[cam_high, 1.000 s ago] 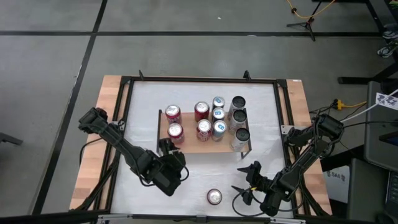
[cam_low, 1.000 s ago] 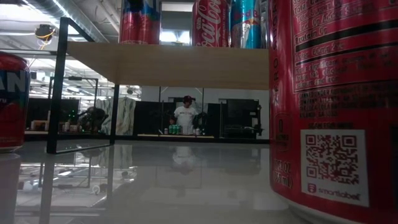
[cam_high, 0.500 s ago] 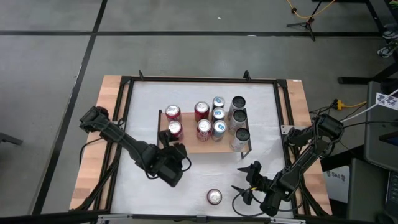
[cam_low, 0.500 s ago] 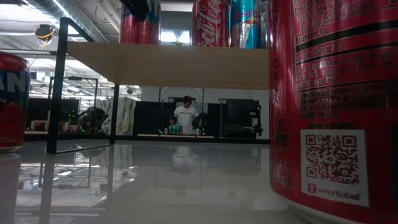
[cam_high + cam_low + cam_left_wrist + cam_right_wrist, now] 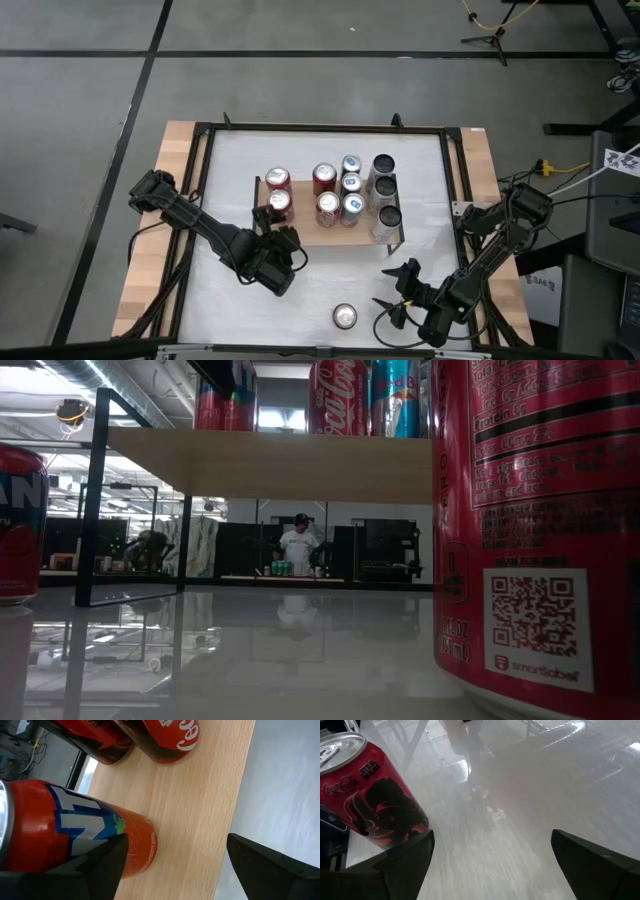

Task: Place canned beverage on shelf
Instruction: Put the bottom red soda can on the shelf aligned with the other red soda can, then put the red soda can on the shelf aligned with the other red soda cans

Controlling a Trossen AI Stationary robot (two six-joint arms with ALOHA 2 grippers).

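The shelf [image 5: 322, 238] with its light wooden board [image 5: 200, 795] stands mid-table and carries several upright cans. My left gripper [image 5: 277, 240] is open at the shelf's near left corner, level with the board. A red-orange can with blue-and-white marks [image 5: 75, 835] stands there on its base [image 5: 279, 203], beside one finger. A red Coca-Cola can [image 5: 370, 795] stands on the white tabletop near the front edge [image 5: 344, 316]. My right gripper [image 5: 397, 292] is open and empty, to the right of that can. My left gripper has one finger [image 5: 100, 865] against the red-orange can's side [image 5: 135, 845], on the side facing the table's near edge. The other finger stands off the board's edge, touching nothing. The fingers come slanting down from the near side. The can stands upright on the board.
Two red cans [image 5: 165, 735] stand farther back on the board. Blue and dark cans [image 5: 351, 185] fill its middle and right. In the low view a large red can [image 5: 530, 530] stands close by and another [image 5: 15, 525] at the left. A black frame [image 5: 320, 128] rims the table.
My left gripper has moved toward the table's far edge, up to the shelf's near left corner. The red-orange can on that corner has slid a little toward the far edge along the board.
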